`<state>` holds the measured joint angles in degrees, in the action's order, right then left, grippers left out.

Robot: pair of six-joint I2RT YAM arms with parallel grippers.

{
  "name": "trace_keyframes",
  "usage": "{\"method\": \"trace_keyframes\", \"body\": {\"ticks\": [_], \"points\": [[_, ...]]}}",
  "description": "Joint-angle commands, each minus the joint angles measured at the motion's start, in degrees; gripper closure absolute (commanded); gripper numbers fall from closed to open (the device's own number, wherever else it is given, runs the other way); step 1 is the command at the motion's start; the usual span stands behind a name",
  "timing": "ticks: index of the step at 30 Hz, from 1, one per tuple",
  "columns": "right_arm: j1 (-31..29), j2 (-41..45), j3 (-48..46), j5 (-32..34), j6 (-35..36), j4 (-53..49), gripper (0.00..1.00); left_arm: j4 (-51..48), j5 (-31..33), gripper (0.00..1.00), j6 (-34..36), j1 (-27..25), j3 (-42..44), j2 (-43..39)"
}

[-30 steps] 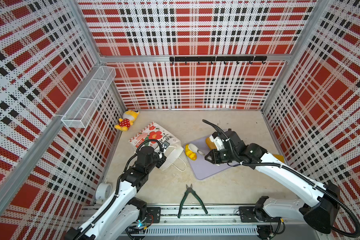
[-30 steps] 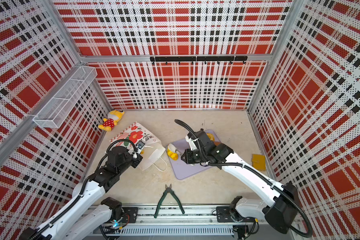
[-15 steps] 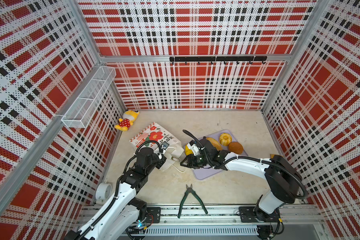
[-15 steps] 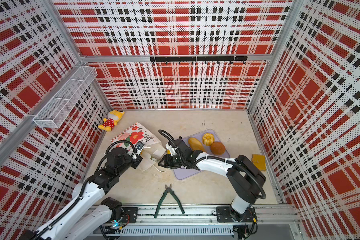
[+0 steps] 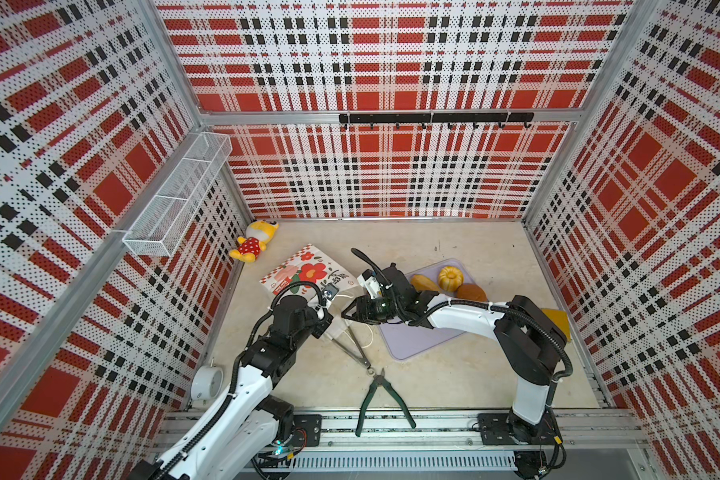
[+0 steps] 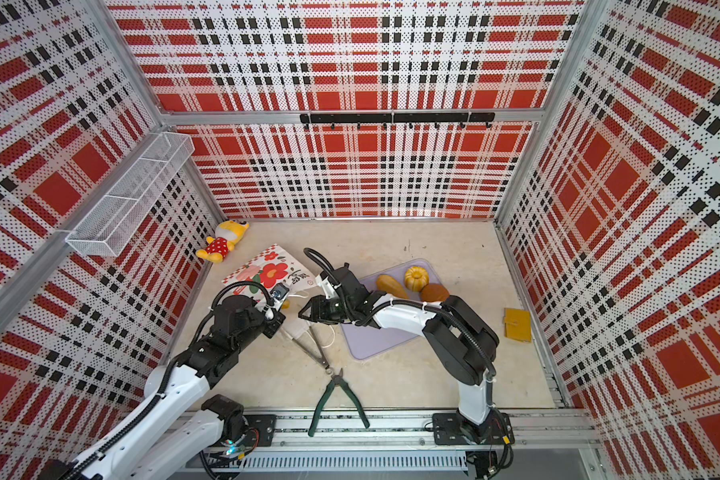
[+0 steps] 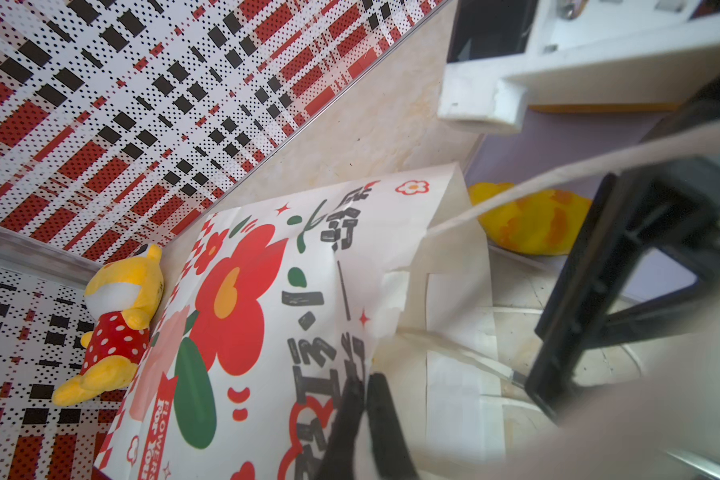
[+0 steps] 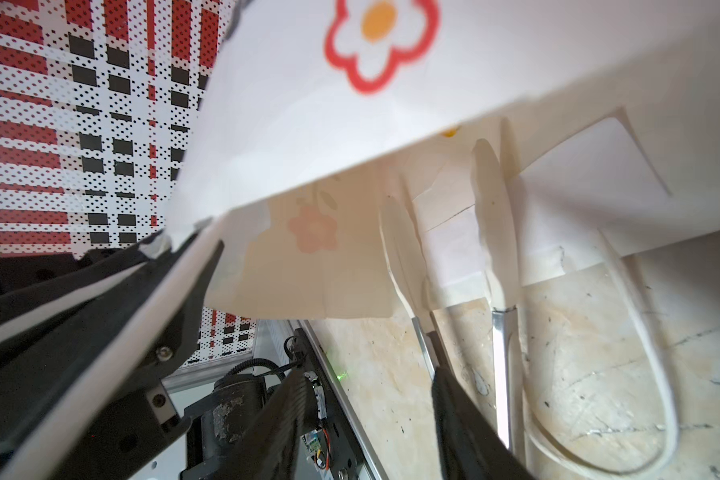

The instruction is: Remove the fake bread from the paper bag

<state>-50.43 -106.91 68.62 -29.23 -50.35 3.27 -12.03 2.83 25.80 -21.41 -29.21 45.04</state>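
The paper bag (image 5: 304, 274) (image 6: 267, 272) lies flat on the table, white with red flowers, its mouth facing the lilac tray (image 5: 408, 338). My left gripper (image 7: 366, 380) (image 5: 328, 326) is shut on the upper rim of the bag's mouth. My right gripper (image 8: 366, 399) (image 5: 348, 313) (image 6: 304, 311) stands open at the mouth, with nothing between its fingers. Four pieces of fake bread rest on the tray: a long loaf (image 5: 425, 284), a fluted cake (image 5: 449, 277), a brown bun (image 5: 472, 293) and a yellow bread. The yellow bread (image 7: 528, 220) lies just outside the mouth. The bag's inside is mostly hidden.
Metal tongs (image 5: 352, 340) lie with their white tips (image 8: 400, 241) inside the bag's mouth. Green-handled pliers (image 5: 381, 399) lie near the front rail. A plush doll (image 5: 253, 247), a small clock (image 5: 206, 380) and a yellow card (image 5: 555, 322) sit by the walls. A wire basket (image 5: 175, 199) hangs at left.
My right gripper has swung left from over the tray to the bag's mouth, uncovering three breads on the tray, and its jaws have opened. The left gripper has kept its hold.
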Motion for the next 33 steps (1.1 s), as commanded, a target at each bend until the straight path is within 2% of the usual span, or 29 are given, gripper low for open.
{"method": "trace_keyframes", "body": {"ticks": [1,4,6,8,11,14,15,19,25,33], "points": [[0.1,0.9,-1.1,-0.3,2.7,4.2,0.48,1.3,-0.8,1.0,-0.2,-0.3,0.4,-0.5],[-0.7,5.1,-7.3,4.7,5.2,8.4,0.46,1.1,-0.6,1.0,-0.2,-0.3,0.5,-0.5],[-2.8,8.8,-14.0,14.1,8.8,14.4,0.44,1.1,-0.4,1.0,-0.3,-0.2,0.6,-0.2],[-6.8,11.1,-20.8,23.7,15.4,23.8,0.42,1.5,-0.2,1.0,-0.5,-0.3,0.7,0.0],[-12.8,10.2,-25.5,34.4,26.2,31.7,0.4,1.7,0.0,1.0,-0.3,-0.2,0.6,0.6],[-15.7,6.9,-26.4,36.2,30.4,35.7,0.28,1.8,0.3,1.0,0.5,-0.2,0.0,1.4],[-16.4,6.3,-26.3,36.6,31.7,36.8,0.26,1.7,0.4,1.0,0.6,-0.2,-0.2,1.7],[-19.4,6.5,-25.4,41.4,38.0,33.5,0.25,2.2,0.5,1.0,0.7,0.6,-0.8,2.5],[-20.1,6.2,-25.8,45.9,42.2,29.4,0.24,4.1,0.2,1.0,-0.1,0.8,-1.2,4.7],[-20.5,3.6,-28.8,43.9,44.6,35.8,0.23,6.7,-0.3,1.0,-0.1,0.8,-3.2,10.5]]}}
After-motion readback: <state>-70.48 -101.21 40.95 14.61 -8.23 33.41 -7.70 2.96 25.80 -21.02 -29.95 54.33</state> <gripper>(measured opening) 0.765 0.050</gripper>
